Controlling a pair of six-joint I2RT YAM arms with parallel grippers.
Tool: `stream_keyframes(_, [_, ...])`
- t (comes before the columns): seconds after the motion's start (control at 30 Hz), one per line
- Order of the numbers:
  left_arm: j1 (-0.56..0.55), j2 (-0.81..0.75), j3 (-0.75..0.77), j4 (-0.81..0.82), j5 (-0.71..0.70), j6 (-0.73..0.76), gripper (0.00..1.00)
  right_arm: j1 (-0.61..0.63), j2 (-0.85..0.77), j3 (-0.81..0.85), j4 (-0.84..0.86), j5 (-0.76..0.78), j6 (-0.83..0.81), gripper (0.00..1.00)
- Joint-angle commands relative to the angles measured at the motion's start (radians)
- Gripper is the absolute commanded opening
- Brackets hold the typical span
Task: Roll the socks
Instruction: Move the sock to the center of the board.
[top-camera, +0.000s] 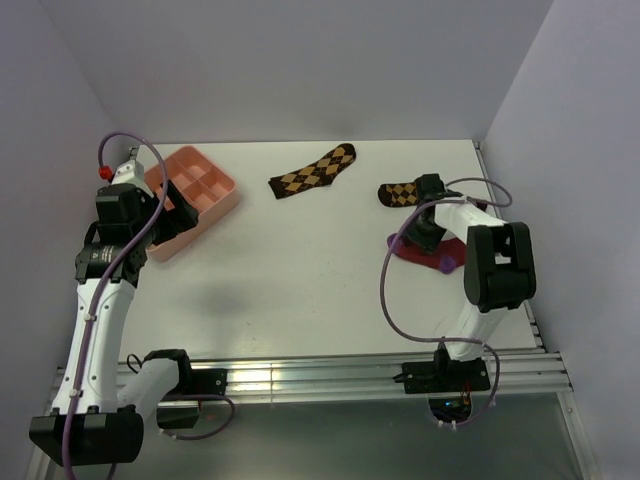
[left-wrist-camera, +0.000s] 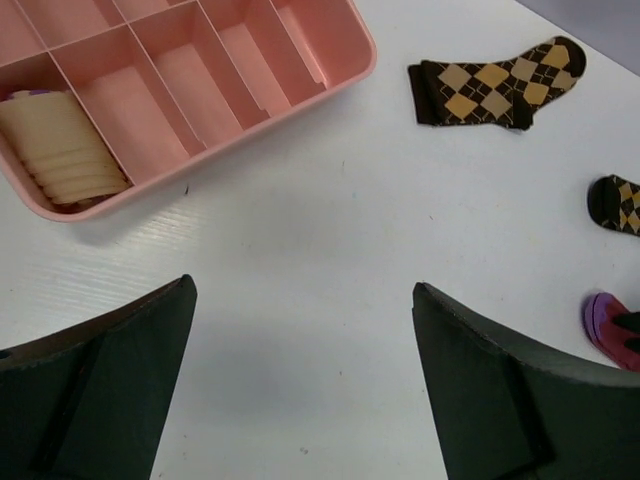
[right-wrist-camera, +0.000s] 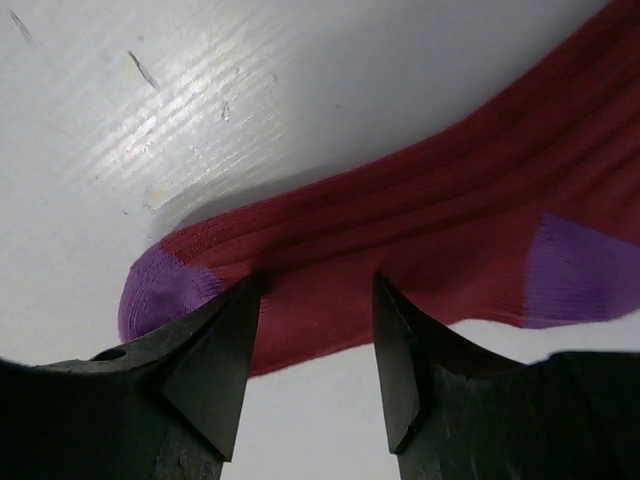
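**Crimson sock under the right gripper, tan sock in the tray**

Near right, on the white table (top-camera: 300, 290): crimson sock (right-wrist-camera: 400, 240), lying flat, purple at toe and heel. Right gripper (right-wrist-camera: 310, 350) directly above it, pointing down, jaws released and parted, grasping nothing. Fingertips (right-wrist-camera: 215, 340) down at one long edge of the sock, between toe and heel, with ribbed crimson fabric showing in the gap. Impossible to tell whether touching the fabric or just clear of it.

Across on the left, a little farther back: left gripper (left-wrist-camera: 300, 380), likewise released, spread wide, with only bare table between the fingers (left-wrist-camera: 110, 390). Hangs right by the pink tray (left-wrist-camera: 340, 60), which sits askew toward the far left of the table. Inside the tray, in one compartment against the outer wall: tan sock (left-wrist-camera: 60, 150), a ribbed bundle, well apart from the crimson one.

Farther back on the right, just beyond the right gripper: right argyle sock (top-camera: 400, 193), dark brown with tan diamonds, partly hidden behind the arm.

Farthest, about mid-table near the back edge: far argyle sock (top-camera: 313, 172), same pattern, flat and slanted, apart from both tray and the other argyle.
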Motion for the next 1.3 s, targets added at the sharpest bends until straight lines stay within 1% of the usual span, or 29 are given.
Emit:
stream_keyframes(0.0, [-0.013,-0.015,0.004,0.021,0.046,0.027,0.95,0.060,0.056,0.057,0.005,0.045,-0.011,0.56])
stream_keyframes(0.03, [-0.017,-0.011,0.009,0.016,0.046,0.029,0.95,0.082,0.069,0.062,-0.004,0.042,0.002,0.55])
stream_keyframes(0.13, [-0.020,-0.004,0.024,0.015,0.044,0.030,0.95,0.209,0.115,0.100,-0.052,0.004,0.102,0.54])
stream_keyframes(0.17, [-0.020,-0.001,0.032,0.015,0.043,0.032,0.95,0.285,0.138,0.126,-0.052,-0.048,0.166,0.54])
stream_keyframes(0.27, [-0.049,0.011,0.041,0.010,0.041,0.035,0.95,0.393,0.186,0.183,-0.032,-0.120,0.293,0.55])
stream_keyframes(0.3, [-0.053,0.012,0.043,0.012,0.041,0.040,0.95,0.457,0.200,0.245,-0.018,-0.149,0.315,0.55])
stream_keyframes(0.33, [-0.058,0.017,0.041,0.015,0.043,0.041,0.95,0.485,0.229,0.287,-0.018,-0.154,0.334,0.55])
stream_keyframes(0.37, [-0.061,0.020,0.041,0.016,0.046,0.043,0.95,0.514,0.246,0.385,-0.021,-0.159,0.343,0.56])
stream_keyframes(0.4, [-0.072,0.023,0.041,0.016,0.047,0.044,0.95,0.557,0.261,0.439,-0.027,-0.163,0.338,0.56])
stream_keyframes(0.43, [-0.075,0.032,0.041,0.021,0.047,0.044,0.95,0.574,0.292,0.496,-0.035,-0.168,0.328,0.56])
stream_keyframes(0.47, [-0.078,0.039,0.043,0.022,0.052,0.044,0.95,0.586,0.306,0.551,-0.047,-0.169,0.297,0.56])
stream_keyframes(0.5, [-0.082,0.048,0.044,0.022,0.058,0.044,0.95,0.594,0.316,0.649,-0.082,-0.165,0.277,0.56])
stream_keyframes(0.53, [-0.084,0.054,0.044,0.022,0.063,0.046,0.95,0.597,0.324,0.684,-0.102,-0.142,0.260,0.56])
stream_keyframes(0.57, [-0.087,0.058,0.046,0.021,0.066,0.047,0.95,0.597,0.320,0.720,-0.130,-0.127,0.209,0.56])
stream_keyframes(0.63, [-0.090,0.069,0.046,0.018,0.072,0.047,0.95,0.579,0.298,0.714,-0.144,-0.069,0.138,0.56])
stream_keyframes(0.67, [-0.090,0.071,0.041,0.021,0.073,0.047,0.95,0.568,0.266,0.671,-0.148,-0.009,0.074,0.55])
stream_keyframes(0.7, [-0.090,0.072,0.038,0.021,0.076,0.047,0.95,0.556,0.248,0.636,-0.139,0.011,0.041,0.54])
stream_keyframes(0.73, [-0.090,0.072,0.034,0.022,0.076,0.046,0.95,0.519,0.213,0.599,-0.130,0.022,0.013,0.54])
stream_keyframes(0.77, [-0.090,0.072,0.026,0.024,0.079,0.046,0.95,0.498,0.197,0.524,-0.122,0.041,-0.023,0.53])
stream_keyframes(0.83, [-0.090,0.074,0.018,0.025,0.079,0.046,0.95,0.447,0.169,0.458,-0.108,0.027,-0.056,0.49])
stream_keyframes(0.87, [-0.090,0.074,0.015,0.022,0.079,0.047,0.95,0.394,0.165,0.403,-0.095,0.021,-0.074,0.49])
stream_keyframes(0.97, [-0.092,0.077,0.007,0.024,0.081,0.050,0.95,0.312,0.158,0.331,-0.055,-0.004,-0.106,0.45])
stream_keyframes(1.13, [-0.092,0.083,-0.008,0.027,0.066,0.055,0.95,0.281,0.215,0.284,-0.004,-0.007,-0.145,0.42])
stream_keyframes(1.17, [-0.092,0.085,-0.008,0.027,0.066,0.053,0.95,0.281,0.226,0.274,-0.007,-0.007,-0.136,0.42])
stream_keyframes(1.23, [-0.092,0.089,-0.008,0.024,0.072,0.053,0.95,0.281,0.231,0.251,-0.024,0.005,-0.107,0.37])
stream_keyframes(1.27, [-0.092,0.092,-0.005,0.024,0.073,0.055,0.95,0.281,0.221,0.199,-0.030,0.007,-0.058,0.35])
